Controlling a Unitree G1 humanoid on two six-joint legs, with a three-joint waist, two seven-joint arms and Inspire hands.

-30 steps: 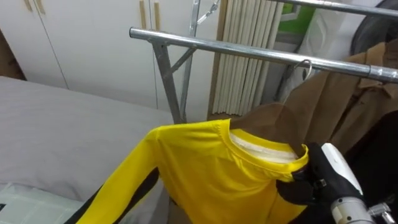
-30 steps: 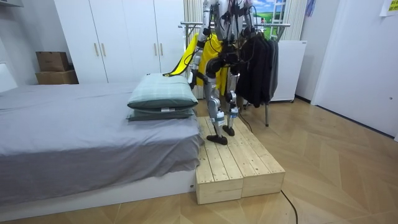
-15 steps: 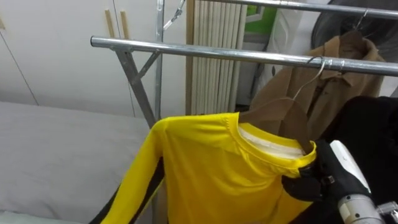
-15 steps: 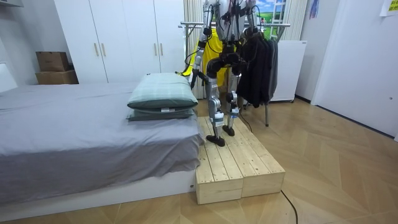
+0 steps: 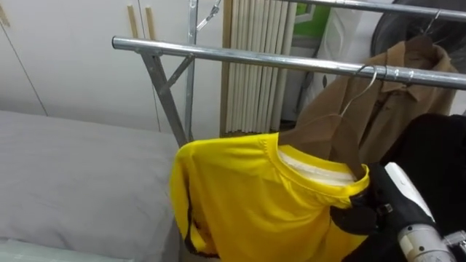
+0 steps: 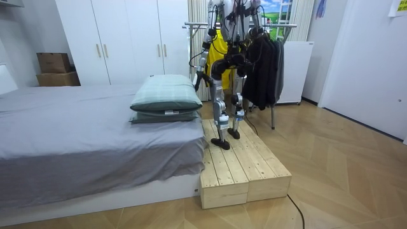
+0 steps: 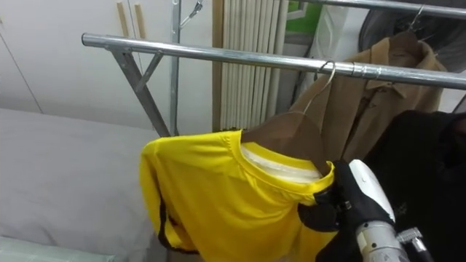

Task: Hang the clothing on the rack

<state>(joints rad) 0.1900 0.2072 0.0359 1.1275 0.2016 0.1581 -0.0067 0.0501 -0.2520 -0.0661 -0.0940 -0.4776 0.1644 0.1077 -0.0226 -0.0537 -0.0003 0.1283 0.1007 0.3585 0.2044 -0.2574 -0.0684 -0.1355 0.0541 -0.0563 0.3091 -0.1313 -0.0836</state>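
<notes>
The right robot hand [image 5: 382, 207] grips the yellow shirt [image 5: 247, 200], fingers curled.

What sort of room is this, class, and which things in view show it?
Probably a bedroom: a grey bed with stacked pillows, white wardrobes along the wall, and a metal clothes rail where the right hand holds a yellow shirt.

Bare rail [image 5: 240, 57] left of brown coat [image 5: 397, 109]
</notes>
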